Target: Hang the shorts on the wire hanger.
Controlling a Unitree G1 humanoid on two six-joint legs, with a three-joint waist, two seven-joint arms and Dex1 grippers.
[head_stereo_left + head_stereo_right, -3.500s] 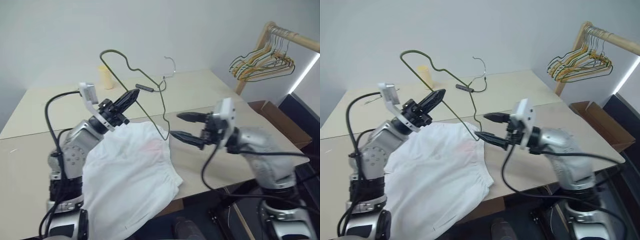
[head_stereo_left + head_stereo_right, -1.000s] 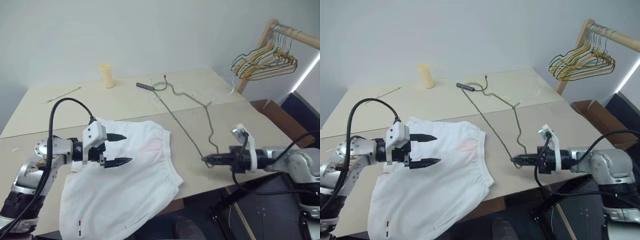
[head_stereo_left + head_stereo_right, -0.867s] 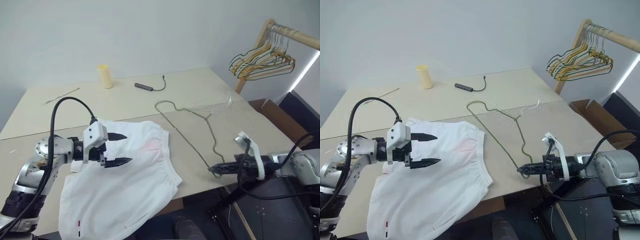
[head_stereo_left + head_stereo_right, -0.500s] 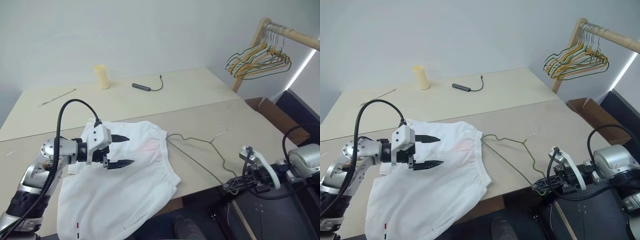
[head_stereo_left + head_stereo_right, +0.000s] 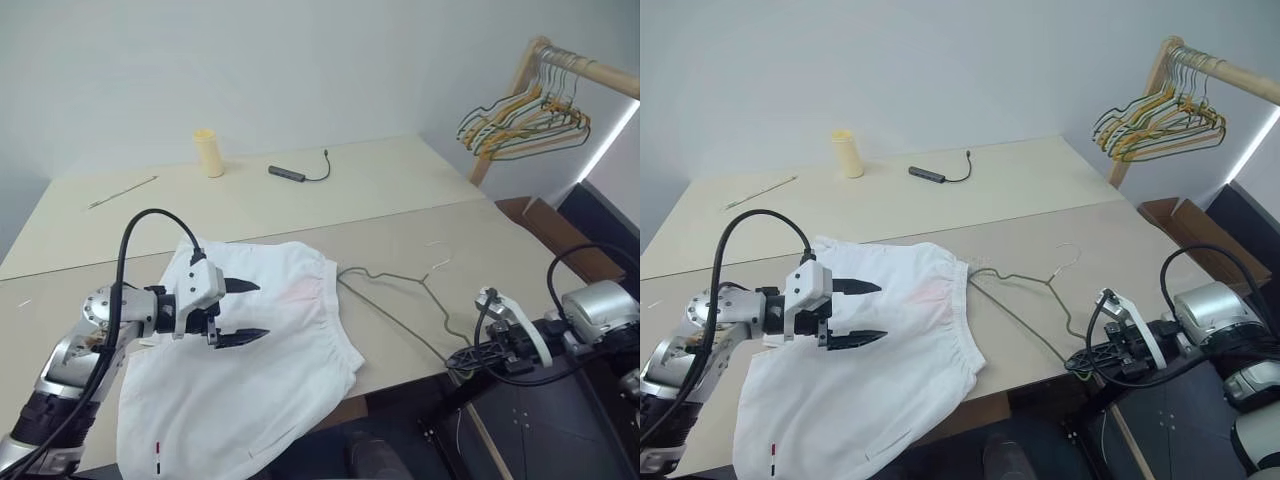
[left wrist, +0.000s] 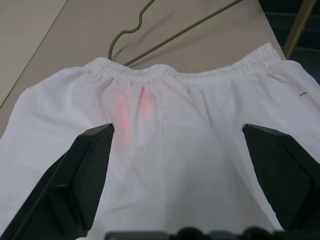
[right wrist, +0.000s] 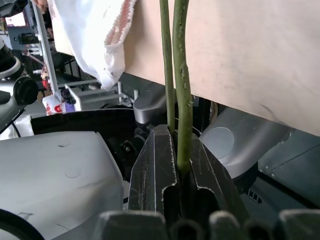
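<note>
The white shorts [image 5: 255, 365] lie spread on the table, waistband toward the middle, with a faint pink smudge and a small red-and-black mark at the near hem. My left gripper [image 5: 262, 310] hovers just over them, its fingers [image 6: 82, 172] open and empty. The wire hanger [image 5: 421, 281] lies flat on the table to the right, one end beside the waistband. My right gripper [image 5: 1080, 367] sits at the table's front edge, shut on the hanger's near corner [image 7: 182, 100].
At the back of the table [image 5: 400, 180] stand a yellow cup [image 5: 205, 152], a black cable with adapter [image 5: 290, 173] and a thin stick [image 5: 122, 191]. A wooden rack with coloured hangers [image 5: 525, 115] and a cardboard box [image 5: 545, 225] are at the right.
My right gripper has swung right and down to the table's front edge, laying the raised hanger flat on the table. The left gripper has moved left and down and opened over the shorts.
</note>
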